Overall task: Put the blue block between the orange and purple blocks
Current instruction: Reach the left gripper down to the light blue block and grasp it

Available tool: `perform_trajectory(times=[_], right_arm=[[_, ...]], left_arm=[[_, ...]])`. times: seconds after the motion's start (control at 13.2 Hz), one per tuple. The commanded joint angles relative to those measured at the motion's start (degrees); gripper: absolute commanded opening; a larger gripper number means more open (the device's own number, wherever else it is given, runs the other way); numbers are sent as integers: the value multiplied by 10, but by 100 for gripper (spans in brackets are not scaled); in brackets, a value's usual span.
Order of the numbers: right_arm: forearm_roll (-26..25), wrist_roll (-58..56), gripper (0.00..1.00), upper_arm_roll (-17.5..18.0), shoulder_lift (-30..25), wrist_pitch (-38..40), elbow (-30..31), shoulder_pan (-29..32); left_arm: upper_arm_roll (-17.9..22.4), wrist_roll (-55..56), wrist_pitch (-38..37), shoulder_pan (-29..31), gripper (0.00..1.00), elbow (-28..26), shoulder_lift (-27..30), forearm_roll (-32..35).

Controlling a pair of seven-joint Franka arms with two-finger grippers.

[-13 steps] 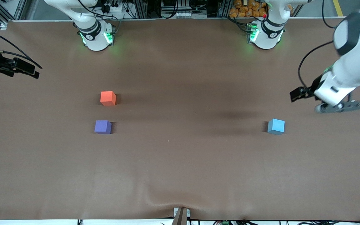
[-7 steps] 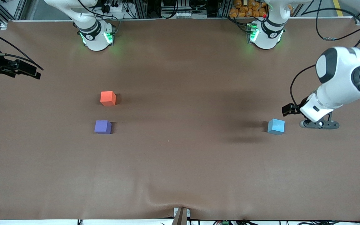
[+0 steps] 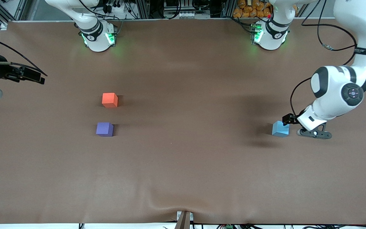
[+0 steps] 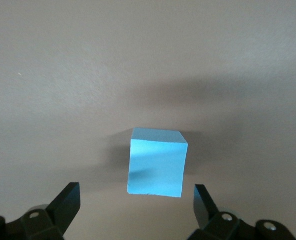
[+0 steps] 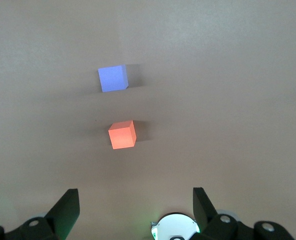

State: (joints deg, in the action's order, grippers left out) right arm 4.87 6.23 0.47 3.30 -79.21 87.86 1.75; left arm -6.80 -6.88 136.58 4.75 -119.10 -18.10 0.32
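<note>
**A:** Where is the blue block [image 3: 280,128] seen?

**B:** It is seen resting on the brown table [image 3: 183,165], toward the left arm's end, well apart from the two other cubes. In the left wrist view the blue block [image 4: 156,162] is framed between the two fingertips [image 4: 67,200], with a gap on each side.

**A:** And the left gripper [image 3: 292,124]?

**B:** It is held just beside the blue block, at the side toward the left arm's end of the table. Its fingers are spread apart, and nothing is gripped.

**A:** How are the other cubes laid out?

**B:** The orange block [image 3: 109,100] and the purple block [image 3: 104,129] are set toward the right arm's end, near each other with bare table between them; the purple one lies nearer the front camera. Both are caught in the right wrist view, orange [image 5: 121,134] and purple [image 5: 112,78].

**A:** The right gripper [image 3: 27,74]?

**B:** It is held waiting above the table's edge at the right arm's end, fingers [image 5: 67,205] apart and nothing between them.
</note>
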Motion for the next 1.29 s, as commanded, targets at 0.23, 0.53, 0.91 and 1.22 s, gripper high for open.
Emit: perform_trajectory(times=[0.23, 0.53, 0.91, 1.22], right_arm=[[1, -7, 100, 8, 28, 6, -3, 17], [2, -7, 100, -6, 40, 14, -3, 13], [3, -7, 100, -6, 52, 22, -3, 16], [9, -7, 100, -6, 56, 43, -3, 21]], left_arm=[[-5, -14, 67, 4, 100, -13, -35, 5], [-6, -14, 69, 3, 100, -18, -43, 5], [-6, -14, 75, 1, 100, -17, -65, 5], [-6, -13, 93, -3, 100, -10, -80, 5]])
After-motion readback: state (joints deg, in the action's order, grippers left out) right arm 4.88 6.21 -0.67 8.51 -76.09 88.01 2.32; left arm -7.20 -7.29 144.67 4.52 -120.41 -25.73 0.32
